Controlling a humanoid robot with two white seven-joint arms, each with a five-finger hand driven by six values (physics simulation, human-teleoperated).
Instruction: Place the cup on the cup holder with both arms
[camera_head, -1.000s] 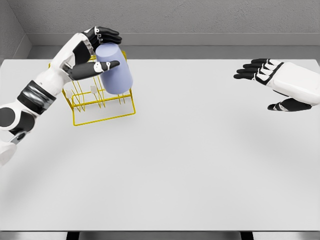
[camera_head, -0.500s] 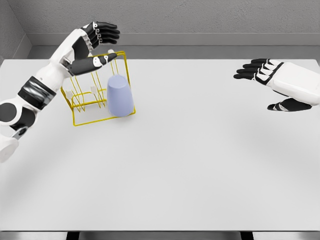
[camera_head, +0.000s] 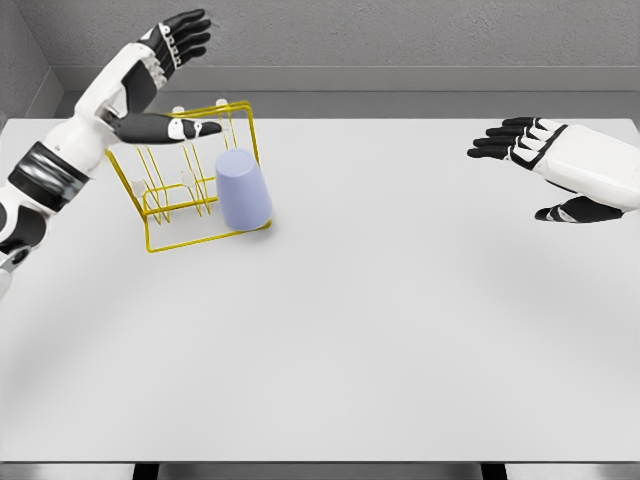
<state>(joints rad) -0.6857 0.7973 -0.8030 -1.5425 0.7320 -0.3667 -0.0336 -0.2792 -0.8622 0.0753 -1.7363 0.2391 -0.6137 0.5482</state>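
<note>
**One cup sits in the rack, both hands empty**

Head view: a smooth lavender cup (camera_head: 244, 190), tapered and upside down, sits in the yellow wire cup holder (camera_head: 170, 218) on the matte white table (camera_head: 400, 330). Above it the left hand (camera_head: 165, 75) is spread wide. The right hand (camera_head: 545, 165) hovers far away, fingers relaxed.

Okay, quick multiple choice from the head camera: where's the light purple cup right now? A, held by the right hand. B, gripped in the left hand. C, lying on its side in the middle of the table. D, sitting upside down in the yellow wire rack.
D: the cup stands mouth-down at the right end of the yellow rack, while the left hand is open above it and the right hand is open far off at the right.
</note>
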